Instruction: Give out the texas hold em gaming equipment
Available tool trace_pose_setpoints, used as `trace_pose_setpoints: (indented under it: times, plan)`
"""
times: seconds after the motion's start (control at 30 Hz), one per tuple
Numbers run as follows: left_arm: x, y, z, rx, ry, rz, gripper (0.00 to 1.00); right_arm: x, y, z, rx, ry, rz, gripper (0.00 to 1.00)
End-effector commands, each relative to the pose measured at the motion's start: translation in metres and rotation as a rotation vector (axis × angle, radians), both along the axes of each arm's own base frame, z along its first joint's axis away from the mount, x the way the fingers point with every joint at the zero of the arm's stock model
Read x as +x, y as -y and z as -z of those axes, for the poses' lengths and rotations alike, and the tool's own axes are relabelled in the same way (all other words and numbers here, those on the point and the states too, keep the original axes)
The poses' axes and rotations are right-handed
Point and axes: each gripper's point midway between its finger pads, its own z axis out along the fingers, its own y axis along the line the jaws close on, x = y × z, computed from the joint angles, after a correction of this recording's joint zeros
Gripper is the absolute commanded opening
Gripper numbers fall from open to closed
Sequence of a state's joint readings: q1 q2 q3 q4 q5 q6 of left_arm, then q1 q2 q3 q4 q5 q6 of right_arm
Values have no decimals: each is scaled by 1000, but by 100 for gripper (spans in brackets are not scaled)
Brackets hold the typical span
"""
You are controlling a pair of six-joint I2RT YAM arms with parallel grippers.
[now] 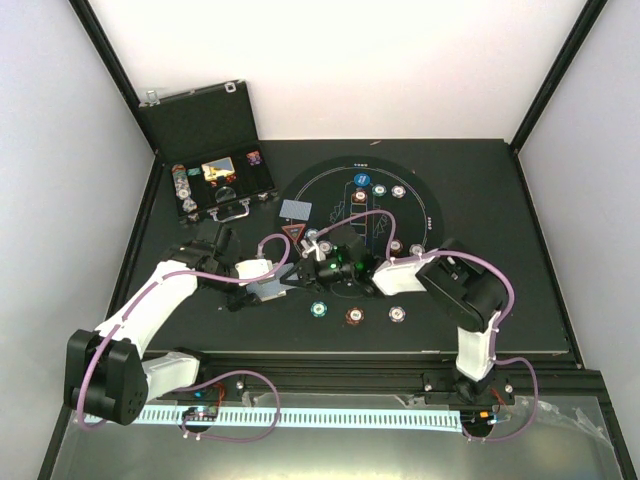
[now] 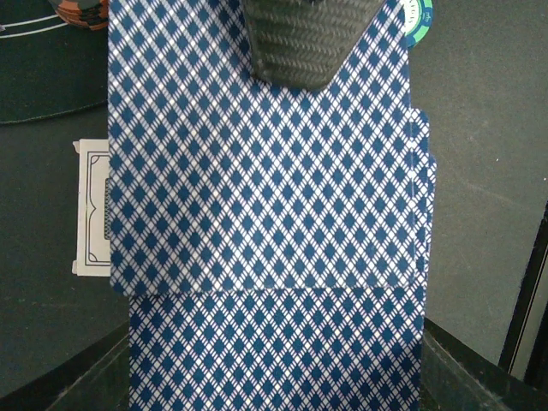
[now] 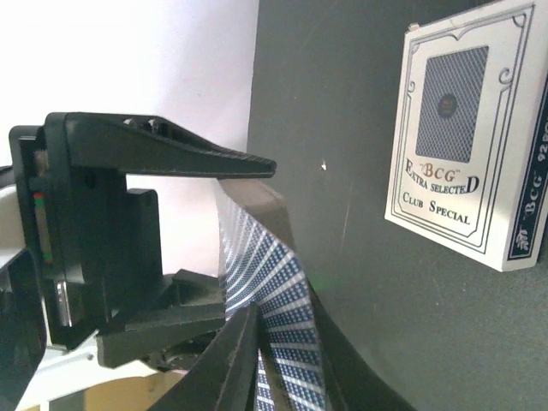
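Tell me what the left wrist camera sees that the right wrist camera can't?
Only the left wrist view shows an orange chip and a green chip. Only the right wrist view shows the white wall and the lettering on the card box. Both show the blue-patterned cards and that box.

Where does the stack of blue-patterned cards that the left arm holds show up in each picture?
Top view: the playing cards are a pale patch just left of centre.
Left wrist: they fill the middle of the picture.
Right wrist: edge-on, curving up from bottom centre.
Shared landmark: the white card box, left of the cards in the left wrist view, upper right in the right wrist one; unclear from above.
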State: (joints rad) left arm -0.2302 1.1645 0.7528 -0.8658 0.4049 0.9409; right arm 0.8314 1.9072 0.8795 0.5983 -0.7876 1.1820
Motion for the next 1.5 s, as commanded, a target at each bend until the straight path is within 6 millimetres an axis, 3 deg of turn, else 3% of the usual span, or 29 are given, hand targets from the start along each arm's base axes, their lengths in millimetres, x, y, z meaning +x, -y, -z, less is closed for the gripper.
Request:
trace_pose_setpoints:
  times: [0.0, 0.17, 0.3, 0.63, 0.8, 0.97, 1.17, 1.33, 1.47]
  plan:
    - [8, 5, -15, -39, 40, 0, 2, 4, 6, -14, 14, 34, 27, 13]
    - [8, 5, -13, -37, 34, -1, 2, 6, 11, -24, 22, 49, 35, 2]
    - [7, 4, -12, -32, 32, -1, 1, 14, 26, -24, 6, 56, 59, 1]
    - [7, 3, -11, -21, 29, -1, 1, 57, 137, 2, -85, 43, 235, 1]
    - [7, 4, -11, -25, 26, 0, 2, 79, 177, 3, -107, 46, 315, 1]
    - [7, 4, -11, -28, 20, -4, 2, 133, 200, -9, -137, 78, 379, 1]
    - [6, 3, -11, -23, 23, -4, 1, 229, 218, -22, -168, 123, 451, 1]
    - [8, 3, -12, -22, 20, -13, 2, 299, 226, -4, -226, 110, 499, 1]
    - [8, 3, -11, -23, 12, -19, 2, 338, 228, 18, -253, 93, 548, 1]
